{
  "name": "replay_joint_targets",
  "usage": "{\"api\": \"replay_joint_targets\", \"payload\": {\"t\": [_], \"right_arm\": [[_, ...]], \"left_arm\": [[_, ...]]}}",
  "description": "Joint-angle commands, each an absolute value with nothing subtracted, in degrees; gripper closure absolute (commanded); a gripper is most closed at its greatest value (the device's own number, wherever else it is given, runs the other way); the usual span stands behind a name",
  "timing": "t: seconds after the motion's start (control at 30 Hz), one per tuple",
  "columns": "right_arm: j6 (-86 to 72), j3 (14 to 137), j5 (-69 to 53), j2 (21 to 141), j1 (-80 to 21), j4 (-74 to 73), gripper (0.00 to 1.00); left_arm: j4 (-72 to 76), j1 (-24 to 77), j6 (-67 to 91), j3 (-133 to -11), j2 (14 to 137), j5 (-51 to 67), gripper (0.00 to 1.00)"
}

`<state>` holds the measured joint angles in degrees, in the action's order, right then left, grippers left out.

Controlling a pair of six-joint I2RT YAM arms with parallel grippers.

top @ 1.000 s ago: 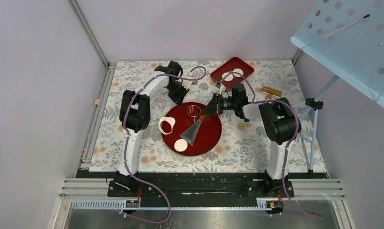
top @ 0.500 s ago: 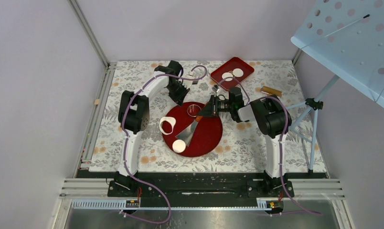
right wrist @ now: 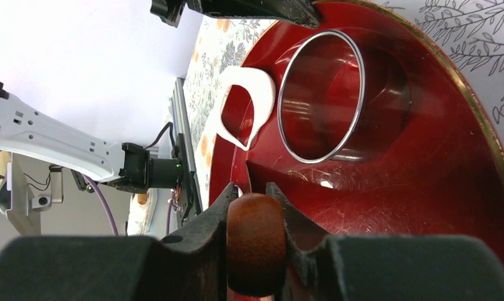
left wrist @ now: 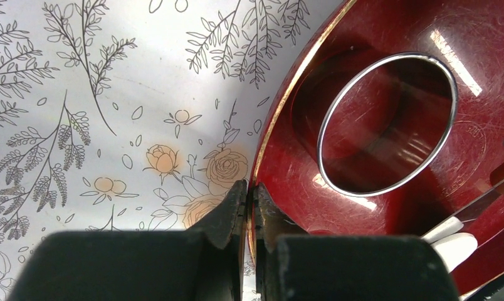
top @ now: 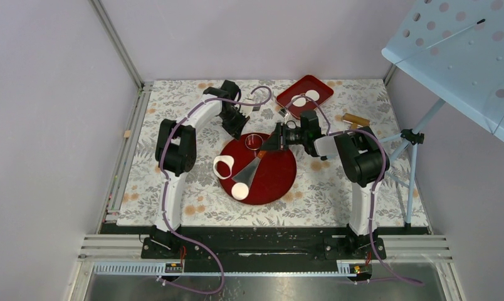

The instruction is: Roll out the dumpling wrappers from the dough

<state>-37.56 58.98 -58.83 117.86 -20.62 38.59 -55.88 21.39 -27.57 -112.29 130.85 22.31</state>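
The dough scrap with a round hole (top: 223, 167) lies on the left of the round red plate (top: 278, 182); it also shows in the right wrist view (right wrist: 249, 103). One wrapper disc (top: 240, 191) lies at the plate's near left, at the tip of a metal spatula blade (top: 252, 169). Two more wrappers (top: 306, 98) lie in the red tray (top: 321, 86). The metal ring cutter (top: 254, 143) (left wrist: 387, 122) (right wrist: 321, 94) stands on the plate. My right gripper (top: 276, 143) (right wrist: 256, 191) is shut on the spatula's brown handle (right wrist: 254, 241). My left gripper (top: 237, 127) (left wrist: 250, 188) is shut on the plate's rim (left wrist: 281, 119).
A wooden rolling pin (top: 356, 120) lies on the flowered cloth right of the tray. A pale blue perforated stand (top: 462, 50) reaches over the back right corner. The enclosure walls stand close on the left and at the back.
The plate has slid a little to the right with the scrap and disc on it. The right arm has moved only a little, and the spatula's blade tip is still at the disc.
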Motion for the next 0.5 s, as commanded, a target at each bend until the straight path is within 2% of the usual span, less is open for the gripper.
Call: {"api": "replay_joint_targets", "payload": {"t": [0.0, 0.2, 0.47], "right_arm": [[-28.9, 60.3, -61.3, 117.4, -21.1, 33.3, 1.00], [-27.1, 59.9, -65.0, 117.1, -21.1, 29.5, 1.00], [-31.9, 59.5, -64.9, 119.0, -21.1, 34.5, 1.00]], "left_arm": [[-54.4, 21.6, -25.7, -112.9, 127.2, 24.1, 1.00], [-54.3, 21.7, -25.6, -112.7, 127.3, 23.6, 1.00], [-53.6, 21.7, -24.6, -112.0, 127.4, 23.5, 1.00]]}}
